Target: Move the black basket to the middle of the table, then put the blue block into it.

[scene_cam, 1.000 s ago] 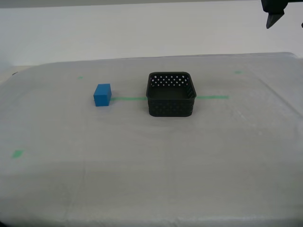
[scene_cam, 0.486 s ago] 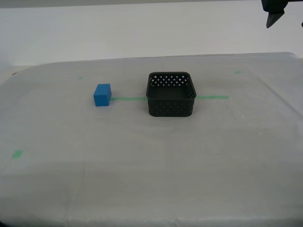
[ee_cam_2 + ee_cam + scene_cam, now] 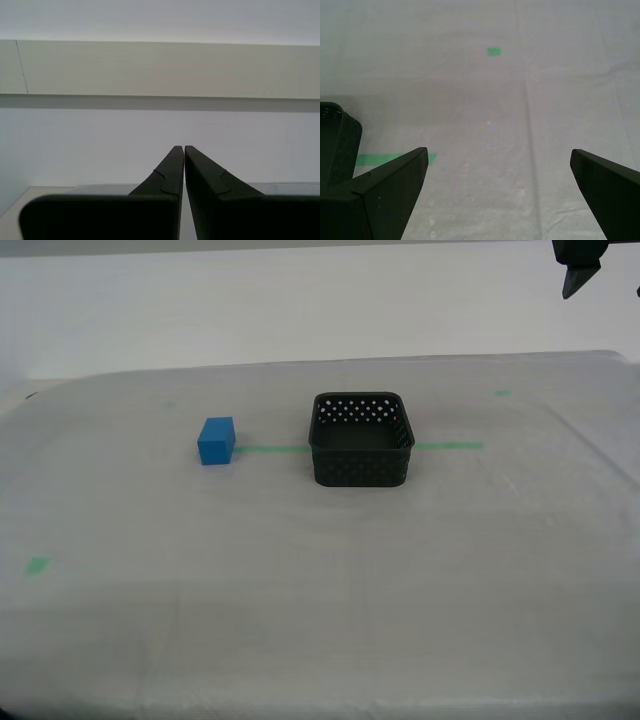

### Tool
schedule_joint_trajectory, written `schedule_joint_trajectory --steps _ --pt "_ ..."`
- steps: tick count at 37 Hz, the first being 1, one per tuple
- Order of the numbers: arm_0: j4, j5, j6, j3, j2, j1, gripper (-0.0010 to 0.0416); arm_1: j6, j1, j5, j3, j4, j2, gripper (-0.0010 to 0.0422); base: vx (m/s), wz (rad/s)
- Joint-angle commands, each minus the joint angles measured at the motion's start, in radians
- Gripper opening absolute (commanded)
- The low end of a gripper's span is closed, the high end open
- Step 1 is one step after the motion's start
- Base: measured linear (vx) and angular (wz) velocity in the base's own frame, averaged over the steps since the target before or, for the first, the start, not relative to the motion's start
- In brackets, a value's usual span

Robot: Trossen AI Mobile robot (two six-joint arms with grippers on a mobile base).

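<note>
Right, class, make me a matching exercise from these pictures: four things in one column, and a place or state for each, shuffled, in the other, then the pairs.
Things:
1. blue block
2. black basket
3. first gripper
4. second gripper

Places or states:
A. jaws shut, aimed at the wall
B. empty, sitting on the green tape line
C. jaws wide open above the table
D. alone on the cloth, toward the exterior view's left

Pairs: 1-D, 2-B, 3-C, 4-A
</note>
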Motion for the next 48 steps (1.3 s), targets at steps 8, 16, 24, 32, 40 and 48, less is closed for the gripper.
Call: schedule_joint_trajectory --steps 8,16,24,32,40,48 --pt "0.002 0.003 0.001 0.000 0.000 0.000 0.0399 -0.002 0.000 0.000 0.000 0.005 0.000 0.0000 0.000 0.000" --pt "0.002 0.003 0.001 0.000 0.000 0.000 0.0399 -0.002 0.000 0.000 0.000 0.004 0.000 0.0000 0.000 0.000" --pt "0.002 0.003 0.001 0.000 0.000 0.000 0.0399 -0.003 0.000 0.000 0.001 0.005 0.000 0.0000 0.000 0.000" --pt "0.002 0.003 0.001 0.000 0.000 0.000 0.0399 -0.002 0.000 0.000 0.001 0.004 0.000 0.0000 0.000 0.000" --pt "0.002 0.003 0.001 0.000 0.000 0.000 0.0398 -0.003 0.000 0.000 0.000 0.004 0.000 0.0000 0.000 0.000" --pt "0.002 0.003 0.001 0.000 0.000 0.000 0.0399 -0.006 0.000 0.000 0.003 0.003 0.000 0.0000 0.000 0.000"
